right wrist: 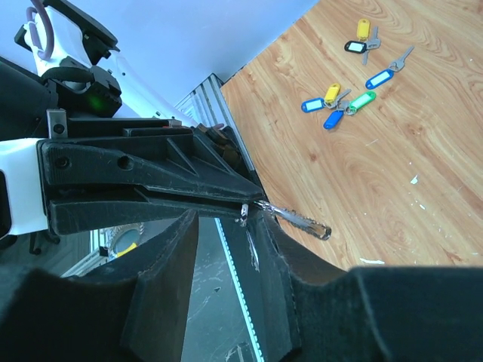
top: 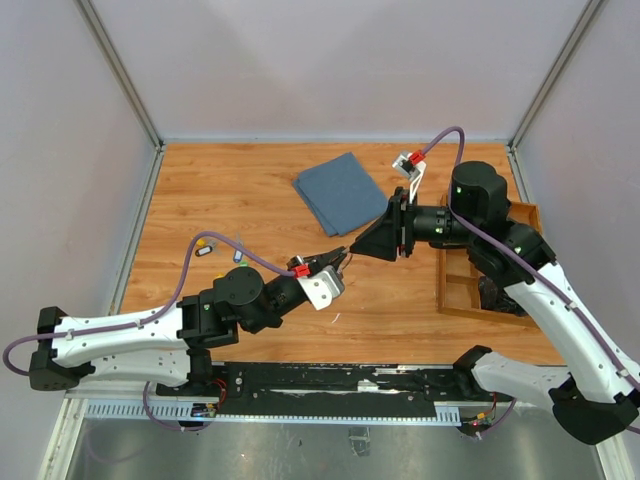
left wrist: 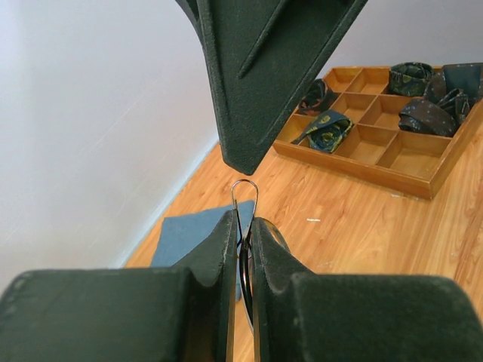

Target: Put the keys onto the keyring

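keyring (left wrist: 244, 197): judged to be very light, thin and springy; smooth wire that could easily be twisted or slid out of a pinch
hold on ring: best taken low on the loop, so that the upper arc is left free for threading; this is how it appears to be held now
left gripper (left wrist: 245, 223): closed on the keyring; the wire is clamped between the pads and only a narrow loop is left standing above the fingertips
chain bit (right wrist: 300, 221): seen hanging from the left fingertips, off the table (top: 250, 180)
right gripper (right wrist: 225, 234): fingers parted; nothing is seen held; one fingertip is poised just above the loop, contact cannot be told
keys (right wrist: 332, 94): light, with slick plastic tags; left lying on the wood, well apart from both grippers; none is threaded yet
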